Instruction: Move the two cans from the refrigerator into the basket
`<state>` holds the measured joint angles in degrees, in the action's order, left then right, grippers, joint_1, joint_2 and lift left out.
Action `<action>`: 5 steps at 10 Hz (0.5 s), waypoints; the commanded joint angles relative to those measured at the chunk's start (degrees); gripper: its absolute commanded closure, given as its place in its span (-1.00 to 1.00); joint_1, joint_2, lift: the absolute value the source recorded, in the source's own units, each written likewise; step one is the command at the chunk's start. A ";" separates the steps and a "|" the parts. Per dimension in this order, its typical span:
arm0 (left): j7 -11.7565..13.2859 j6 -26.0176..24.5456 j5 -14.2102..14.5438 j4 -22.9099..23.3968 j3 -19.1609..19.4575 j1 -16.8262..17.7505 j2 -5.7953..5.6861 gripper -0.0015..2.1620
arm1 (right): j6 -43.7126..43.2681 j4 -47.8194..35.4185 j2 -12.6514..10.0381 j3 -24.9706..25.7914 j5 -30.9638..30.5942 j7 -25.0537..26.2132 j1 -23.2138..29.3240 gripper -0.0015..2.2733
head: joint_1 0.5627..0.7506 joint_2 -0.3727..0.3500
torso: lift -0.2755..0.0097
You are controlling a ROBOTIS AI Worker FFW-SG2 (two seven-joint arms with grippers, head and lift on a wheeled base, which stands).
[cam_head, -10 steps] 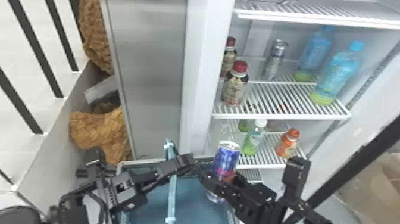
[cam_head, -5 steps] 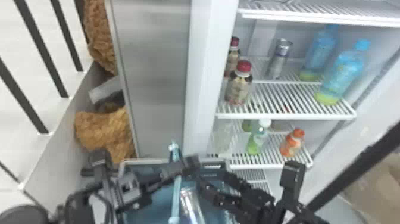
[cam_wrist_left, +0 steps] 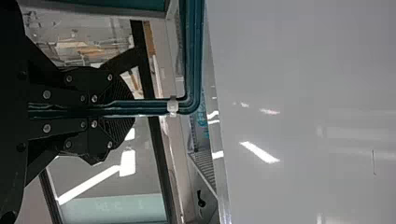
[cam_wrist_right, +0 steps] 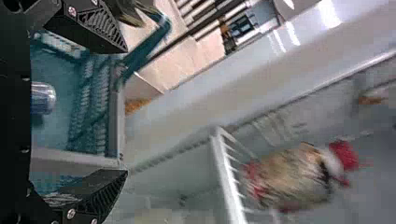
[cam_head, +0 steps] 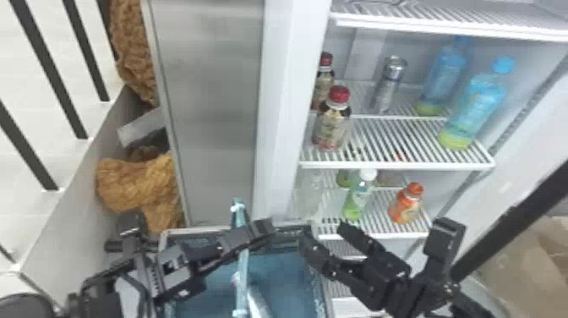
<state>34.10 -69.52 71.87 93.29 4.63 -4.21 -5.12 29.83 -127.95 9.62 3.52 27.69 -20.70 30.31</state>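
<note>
Pale floor tiles (cam_head: 31, 55) are being crossed by dark bars (cam_head: 50, 76) on the left of the head view, beside the open refrigerator (cam_head: 291, 105). One can (cam_head: 386, 86) is being supported upright on an upper wire shelf (cam_head: 397, 165), where it is being flanked by two red-capped bottles (cam_head: 334, 122) on one side and two blue bottles (cam_head: 475, 110) on the other. On the shelf below, a green bottle (cam_head: 359, 198) and an orange bottle (cam_head: 406, 205) are being held up near the front. Below these shelves, the blue basket (cam_head: 281, 270) is being kept in front of the refrigerator, and the other can (cam_head: 257, 302) is being contained in it, lying on its side. The basket's handle (cam_head: 242, 270) is being gripped between the closed fingers of the left end effector (cam_head: 265, 230). The right end effector (cam_head: 323, 237) is being held beside the basket, its fingers being kept apart with nothing between them.
</note>
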 commanded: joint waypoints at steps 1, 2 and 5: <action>0.00 -0.09 0.00 0.01 0.06 0.00 0.11 0.10 | -1.14 -2.19 -1.18 4.13 -1.64 0.05 1.33 -0.89 | 0.41 -0.48 | 0.72; 0.00 -0.09 0.00 0.01 0.06 0.00 0.11 0.10 | -2.13 -2.90 -1.62 6.76 -2.44 0.05 1.47 -0.89 | 0.41 -0.53 | 0.72; 0.00 0.33 0.11 0.01 -0.29 0.28 0.20 0.10 | -8.31 -3.88 -3.12 11.90 -2.79 1.54 1.19 -0.88 | 0.41 -0.81 | 0.72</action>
<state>34.10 -69.30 71.96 93.30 4.38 -3.95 -4.94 22.67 -131.59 6.74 14.71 25.01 -19.17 31.51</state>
